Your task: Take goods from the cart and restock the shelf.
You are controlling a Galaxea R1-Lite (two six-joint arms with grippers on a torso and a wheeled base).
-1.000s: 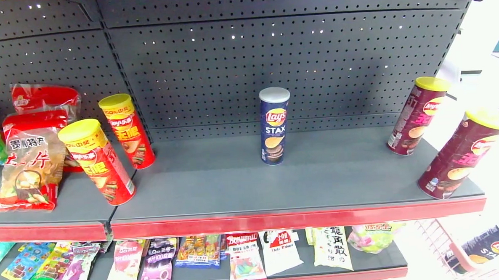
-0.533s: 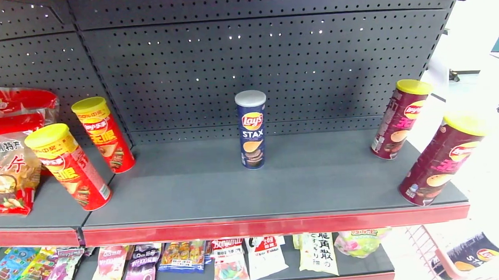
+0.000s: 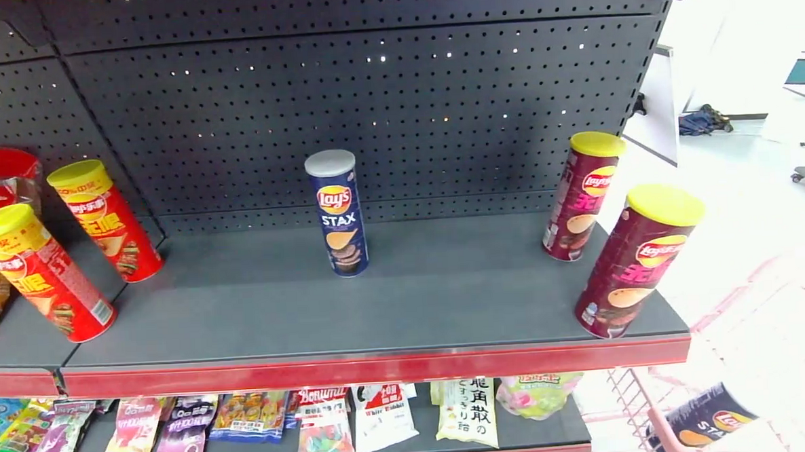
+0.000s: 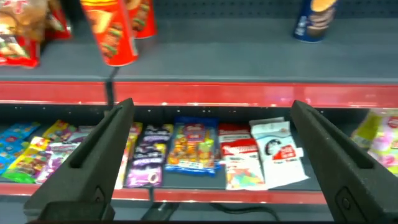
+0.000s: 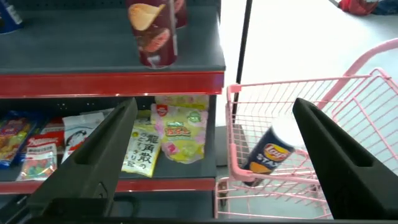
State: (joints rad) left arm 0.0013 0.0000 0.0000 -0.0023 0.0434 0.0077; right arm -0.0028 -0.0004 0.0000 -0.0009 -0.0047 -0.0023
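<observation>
Pegboard backs the shelf (image 3: 352, 310), which stands half bare, and off the shelf's right end sits the pink wire cart (image 5: 292, 87). The can (image 5: 272, 155) leans tilted inside the cart, lid end uppermost, lower than the shelf's red lip.

I judge the can to be a light, stiff cardboard tube with a smooth, rather slippery wrap. It would roll if nudged and could dent under a hard squeeze. The best hold looks to be across the mid-body, square to its length and clear of the plastic lid, which might pop off.

The right pincer (image 5: 216, 102) is spread wide and empty, facing the shelf's right end and the cart, well apart from the can. The left pincer (image 4: 212, 104) is also spread and empty, before the shelf's red lip farther left.

On the shelf a shelved can (image 3: 337, 212) of the same blue stands upright near the middle. Maroon cans (image 3: 638, 256) stand at the shelf's right end, and red cans (image 3: 38, 276) at its left.

The can's lower end sits behind the cart's rim and wires. In the head view it is near the bottom frame edge and glare washes out the cart. Whether the cart holds more goods I cannot tell.
</observation>
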